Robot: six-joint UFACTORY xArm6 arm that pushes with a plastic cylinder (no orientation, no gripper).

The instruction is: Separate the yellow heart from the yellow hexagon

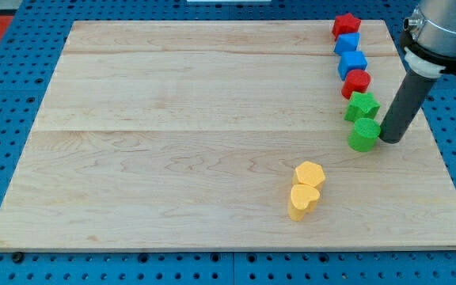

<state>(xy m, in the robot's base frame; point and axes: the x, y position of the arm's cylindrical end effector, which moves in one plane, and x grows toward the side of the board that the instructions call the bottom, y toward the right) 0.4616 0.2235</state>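
Camera view takes in a pale wooden bench resting on a blue pegboard surface, with every block gathered toward the view's right. Near the bottom, a little right of centre, the yellow hexagon sits with the yellow heart just below it and slightly left; the two are touching, or so close that no gap shows between them.

Up along the right edge runs a loose line of six blocks. At the view's top is a red star-like block, then a blue block, then a second blue block, then a red block whose shape I cannot make out for certain. Below those comes a green star, and beneath it a green round block. Each block in the line seems to touch or nearly touch its neighbour.

The arm comes in from the top right corner, a grey collar ending in a dark rod. As for an end effector, it has no jaws to spread or press together, only this plain rod. My tip rests on the wood just right of the green round block, apparently against its side, and well apart from the yellow pair, which lies down and to the left.
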